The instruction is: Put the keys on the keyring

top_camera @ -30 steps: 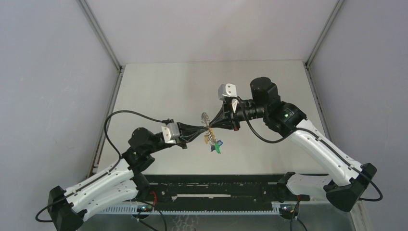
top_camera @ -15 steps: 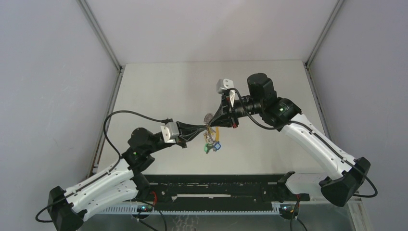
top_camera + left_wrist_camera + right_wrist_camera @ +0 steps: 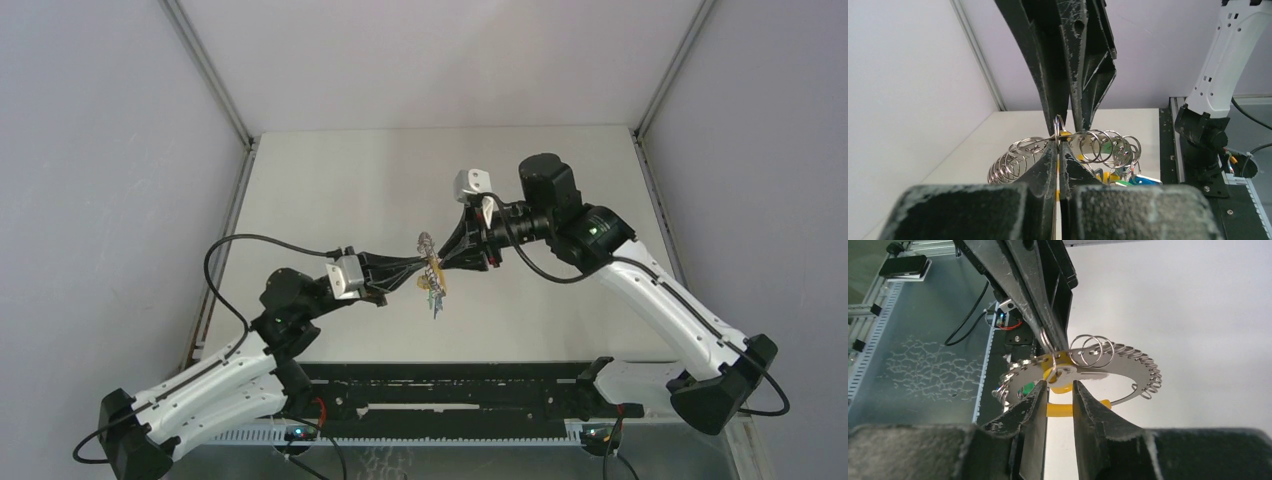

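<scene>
1. Where the two arms meet in mid-air above the worktop [image 3: 330, 180], the keyring [image 3: 428, 250] hangs between their tips, clear of the surface.
2. The left claw [image 3: 1058, 150] is clenched on the keyring, its fingers pressed together on the wire where the yellow and silvery parts join.
3. The right claw [image 3: 1058, 390] faces it from the opposite side with its fingers slightly parted. The yellow band [image 3: 1060, 410] crosses the gap, and whether the pads touch it cannot be told.
4. In the left wrist view, the silvery run of small rings [image 3: 1098, 145] curves away on both sides of the grip.
5. The keys [image 3: 436, 300] dangle in a bunch just below the ring. A green head [image 3: 1105, 146] and a blue one [image 3: 1144, 178] show behind the rings.
</scene>
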Robot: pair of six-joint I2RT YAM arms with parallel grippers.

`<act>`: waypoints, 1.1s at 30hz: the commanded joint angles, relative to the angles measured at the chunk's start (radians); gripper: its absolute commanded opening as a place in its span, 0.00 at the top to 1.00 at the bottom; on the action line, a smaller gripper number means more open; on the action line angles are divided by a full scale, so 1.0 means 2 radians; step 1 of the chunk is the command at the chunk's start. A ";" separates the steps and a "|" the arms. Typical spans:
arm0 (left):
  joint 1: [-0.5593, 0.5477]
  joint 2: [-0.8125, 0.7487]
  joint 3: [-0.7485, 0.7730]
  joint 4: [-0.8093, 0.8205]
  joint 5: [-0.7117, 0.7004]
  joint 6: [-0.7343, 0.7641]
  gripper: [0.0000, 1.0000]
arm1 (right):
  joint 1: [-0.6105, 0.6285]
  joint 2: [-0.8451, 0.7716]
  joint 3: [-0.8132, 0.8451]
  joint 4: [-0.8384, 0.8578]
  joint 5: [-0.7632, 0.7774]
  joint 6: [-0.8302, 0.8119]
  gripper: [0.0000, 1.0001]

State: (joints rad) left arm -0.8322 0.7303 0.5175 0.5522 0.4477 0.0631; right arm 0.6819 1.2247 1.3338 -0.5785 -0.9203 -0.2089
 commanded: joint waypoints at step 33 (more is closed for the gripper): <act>-0.003 -0.002 0.010 0.064 0.031 -0.012 1.00 | 0.019 -0.003 0.006 0.051 -0.054 -0.074 0.91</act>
State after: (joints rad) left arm -0.8337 0.7345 0.5175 0.5976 0.5083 0.0586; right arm 0.7113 1.2140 1.3338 -0.4763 -1.0073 -0.3347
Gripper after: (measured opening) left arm 0.009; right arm 0.162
